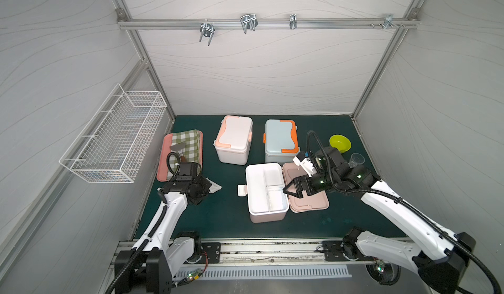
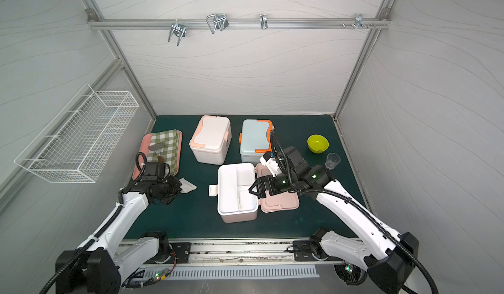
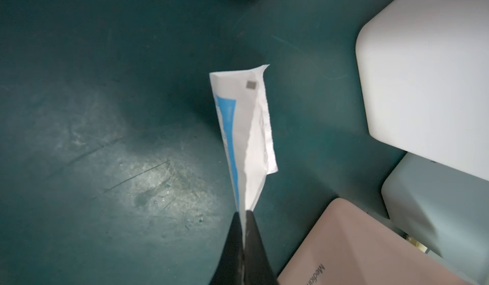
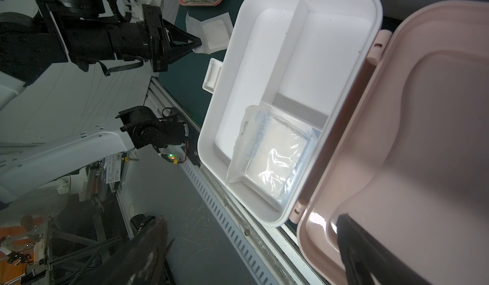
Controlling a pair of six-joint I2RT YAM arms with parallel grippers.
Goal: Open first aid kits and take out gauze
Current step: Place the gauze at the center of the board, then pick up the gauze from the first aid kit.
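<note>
Gauze, a flat square white pad in a clear wrapper, lies in the near right compartment of the open pale pink plastic box, just left of and below the right gripper. Being square, it has no long axis. That arm is nearer; its jaws stand wide and empty over the box's right edge. The left gripper, well to the left, has its jaws pinched on a second wrapped white gauze pad over the green tabletop.
</note>
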